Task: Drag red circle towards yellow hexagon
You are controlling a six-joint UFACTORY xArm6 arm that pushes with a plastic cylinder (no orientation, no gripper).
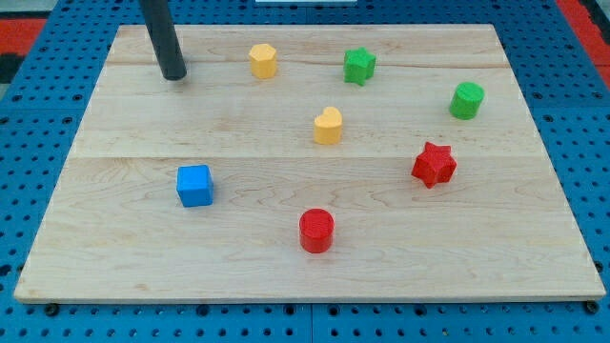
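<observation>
Far toward view's bottom-right of tool [174,75] — red circle [316,231]; tool seemingly touching nothing.

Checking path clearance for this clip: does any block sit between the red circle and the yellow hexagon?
Yes. The yellow heart sits close to the line from the red circle up to the yellow hexagon. My tip is far off at the view's top left.
</observation>
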